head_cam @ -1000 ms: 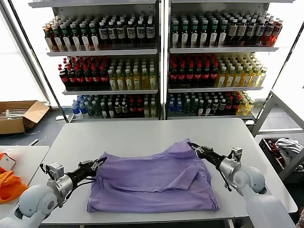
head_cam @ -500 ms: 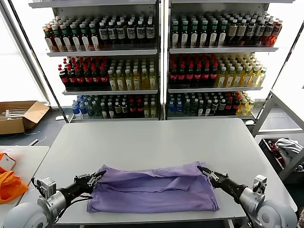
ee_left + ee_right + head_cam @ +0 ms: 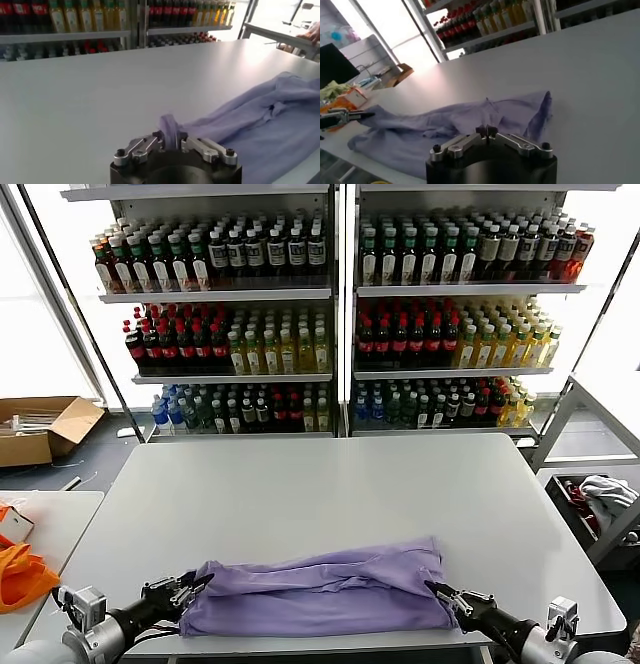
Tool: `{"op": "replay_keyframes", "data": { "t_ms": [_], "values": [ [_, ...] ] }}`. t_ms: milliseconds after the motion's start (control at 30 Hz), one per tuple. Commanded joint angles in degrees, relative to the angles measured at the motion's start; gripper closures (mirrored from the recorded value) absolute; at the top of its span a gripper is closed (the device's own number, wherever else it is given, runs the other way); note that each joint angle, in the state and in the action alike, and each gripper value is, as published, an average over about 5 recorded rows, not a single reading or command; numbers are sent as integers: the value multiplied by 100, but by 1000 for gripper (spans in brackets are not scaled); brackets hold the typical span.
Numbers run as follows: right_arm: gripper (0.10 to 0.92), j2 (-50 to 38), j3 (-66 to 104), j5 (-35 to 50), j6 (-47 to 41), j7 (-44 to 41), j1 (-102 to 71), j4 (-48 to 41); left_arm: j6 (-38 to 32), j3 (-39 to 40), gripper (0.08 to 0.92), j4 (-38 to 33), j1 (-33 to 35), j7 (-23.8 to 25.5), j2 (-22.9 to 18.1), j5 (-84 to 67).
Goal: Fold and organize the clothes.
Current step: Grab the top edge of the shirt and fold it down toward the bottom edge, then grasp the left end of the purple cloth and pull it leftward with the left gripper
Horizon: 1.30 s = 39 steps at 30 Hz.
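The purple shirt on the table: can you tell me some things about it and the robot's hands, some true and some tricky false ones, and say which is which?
1. The purple shirt lies near the front edge of the white table. True.
2. The left hand is pinching the shirt's cloth. True; the left wrist view shows a fold of cloth between its fingers.
3. The shirt is spread out flat with both sleeves showing. False; it is bunched into a long, narrow, wrinkled strip.
4. The right hand is up by the bottle shelves. False; it is low at the shirt's right end.
5. An orange cloth lies on top of the shirt. False; it sits on a separate table to the left.
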Motion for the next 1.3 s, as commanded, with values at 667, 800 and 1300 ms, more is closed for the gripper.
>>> {"op": "replay_keyframes", "data": {
  "t_ms": [667,800,1300],
  "values": [
    [404,745,1500,-1065,2354,1061,75,138,-766,118,185,-919,667,-2439,-1249,705],
    [285,968,1623,-1177,2530,913,-124,-74,-730,410,178,-626,424,-2444,-1567,882],
    [202,1143,1508,-1163,2590,923,-250,-183,-247,1317,177,-511,-30,-3309,-2325,1444]
  ]
}}
